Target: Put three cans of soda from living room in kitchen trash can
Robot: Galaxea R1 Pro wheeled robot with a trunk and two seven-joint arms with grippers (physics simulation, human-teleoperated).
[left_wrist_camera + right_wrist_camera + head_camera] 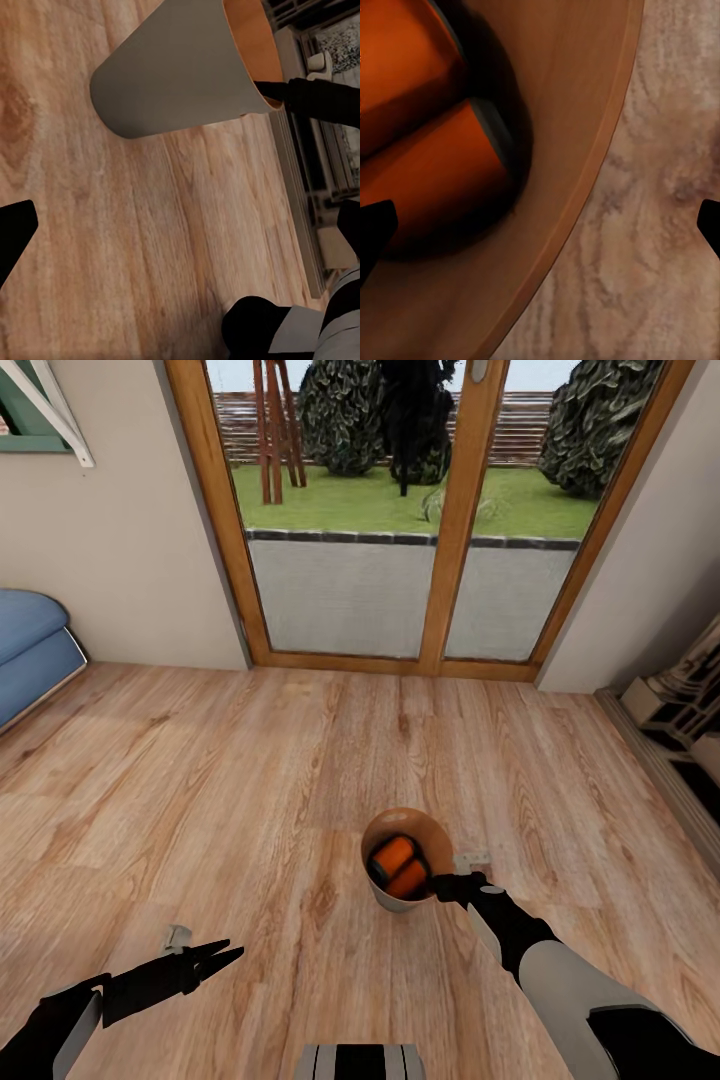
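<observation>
Orange soda cans (398,865) mostly visible, trash can (385,830)

What I can't make out from here

The third, dark blue can is nowhere I can pick out; the bucket (400,900) wall hides little of the two orange cans (398,865). My right gripper (447,887) meets the rim, jaw state unclear. The blue sofa (30,650) and right-hand shelving (690,710) are cropped by the frame.
</observation>
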